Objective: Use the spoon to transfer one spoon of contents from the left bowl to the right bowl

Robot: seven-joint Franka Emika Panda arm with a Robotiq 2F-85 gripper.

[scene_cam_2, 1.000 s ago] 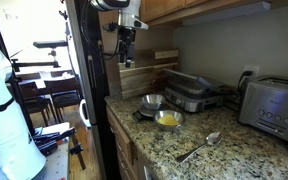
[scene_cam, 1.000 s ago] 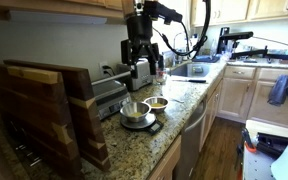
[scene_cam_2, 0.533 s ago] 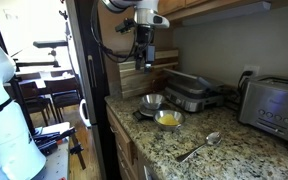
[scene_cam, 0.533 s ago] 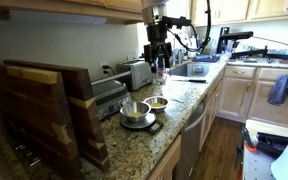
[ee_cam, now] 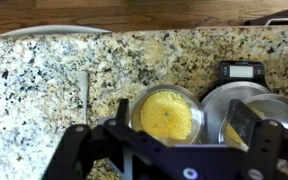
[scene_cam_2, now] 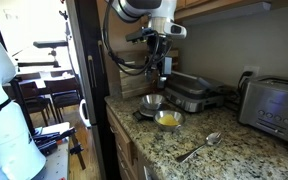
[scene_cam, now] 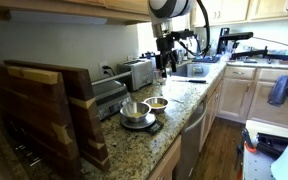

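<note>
bare counter [scene_cam_2: 242, 150] is lying open around the spoon [scene_cam_2: 200, 148], while toaster [scene_cam_2: 275, 108] and grill [scene_cam_2: 192, 94] are crowding the rear.

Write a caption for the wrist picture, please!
Open gripper hovers above the yellow-filled bowl; the spoon lies off beside it.

The right bowl [scene_cam_2: 168, 119] is small, shallow and round. It stands upright on the table [scene_cam_2: 239, 155], and in the wrist view [ee_cam: 168, 113] a grainy tan-yellow layer covers its inside. The left bowl [scene_cam_2: 151, 102] is larger, deeper and of shiny steel with rounded sides. It stands upright just beside the right bowl; whether the rims touch cannot be told. The spoon [scene_cam_2: 199, 147], slim and pale, lies flat on the table, well apart from the right bowl and on the side away from the left bowl.
</note>
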